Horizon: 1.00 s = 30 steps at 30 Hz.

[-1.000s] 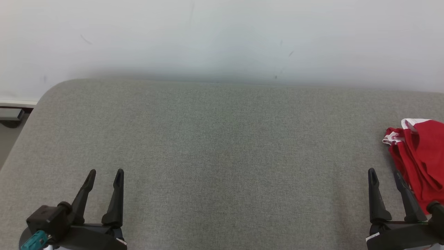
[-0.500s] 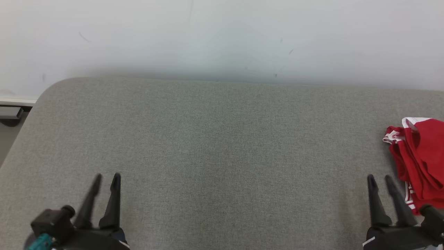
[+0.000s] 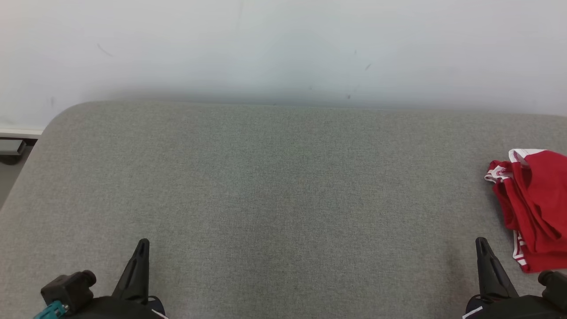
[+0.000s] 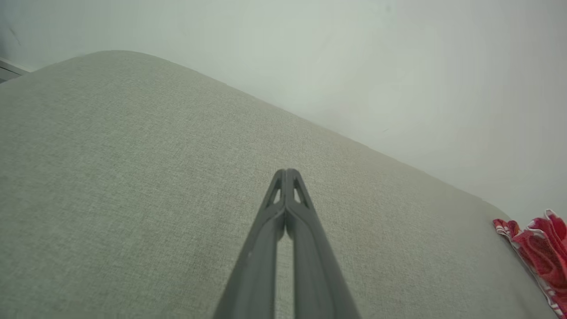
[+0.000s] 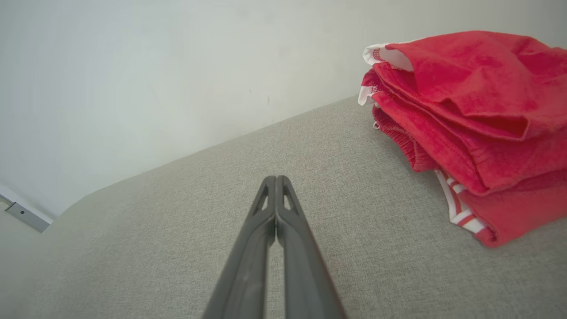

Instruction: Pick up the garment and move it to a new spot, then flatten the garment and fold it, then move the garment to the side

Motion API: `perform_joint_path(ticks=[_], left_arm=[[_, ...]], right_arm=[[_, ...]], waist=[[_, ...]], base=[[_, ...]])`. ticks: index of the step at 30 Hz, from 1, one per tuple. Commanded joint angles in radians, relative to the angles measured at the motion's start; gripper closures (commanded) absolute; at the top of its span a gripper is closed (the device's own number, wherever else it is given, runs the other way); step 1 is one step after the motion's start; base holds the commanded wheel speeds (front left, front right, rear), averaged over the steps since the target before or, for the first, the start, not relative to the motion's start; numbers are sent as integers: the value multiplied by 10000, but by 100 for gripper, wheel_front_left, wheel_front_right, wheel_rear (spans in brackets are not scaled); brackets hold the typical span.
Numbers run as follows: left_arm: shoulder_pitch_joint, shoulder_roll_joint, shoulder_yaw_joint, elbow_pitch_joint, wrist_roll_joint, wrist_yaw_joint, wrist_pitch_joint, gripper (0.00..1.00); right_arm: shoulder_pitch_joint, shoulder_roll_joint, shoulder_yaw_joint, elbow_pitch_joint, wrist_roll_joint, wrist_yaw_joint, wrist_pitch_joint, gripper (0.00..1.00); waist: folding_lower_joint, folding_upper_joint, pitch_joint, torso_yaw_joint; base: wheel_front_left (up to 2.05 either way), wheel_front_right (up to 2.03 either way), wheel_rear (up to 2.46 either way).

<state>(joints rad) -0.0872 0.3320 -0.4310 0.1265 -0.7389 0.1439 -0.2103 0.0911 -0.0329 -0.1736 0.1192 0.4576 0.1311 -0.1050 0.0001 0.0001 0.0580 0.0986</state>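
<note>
The red garment (image 3: 533,206) with white striped trim lies folded in layers at the right edge of the grey surface; the right wrist view shows the garment (image 5: 469,119) up close at the upper right, and the left wrist view has the garment (image 4: 538,252) at its far right edge. My right gripper (image 3: 482,245) sits at the lower right, shut and empty, a short way left of the garment. My left gripper (image 3: 142,246) rests at the lower left, shut with nothing in it. The tips of the left gripper (image 4: 286,173) and of the right gripper (image 5: 275,180) meet in their own wrist views.
The grey fabric-covered surface (image 3: 274,195) spreads across the view, its rounded left corner (image 3: 62,115) near a pale wall (image 3: 283,44) behind. A strip of floor and skirting (image 3: 13,144) shows at the far left.
Both grippers have gone from open to shut and drawn back toward the bottom of the view. The garment has stayed where it was.
</note>
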Motion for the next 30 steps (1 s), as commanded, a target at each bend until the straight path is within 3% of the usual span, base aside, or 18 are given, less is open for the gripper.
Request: perform_joint_path(ticks=[1, 30], left_arm=[[-308, 1, 262, -13, -422, -111, 105, 100], [-735, -968, 1763, 826, -3470, -1063, 1218, 100]], right_arm=[[-260, -79, -44, -114, 501, -1, 54, 100], [-726, -131, -121, 198, 4465, -2, 758, 100]], waist=[[0, -1, -9, -17], [0, -1, -139, -272]], base=[[0, 0, 0], [0, 0, 0]])
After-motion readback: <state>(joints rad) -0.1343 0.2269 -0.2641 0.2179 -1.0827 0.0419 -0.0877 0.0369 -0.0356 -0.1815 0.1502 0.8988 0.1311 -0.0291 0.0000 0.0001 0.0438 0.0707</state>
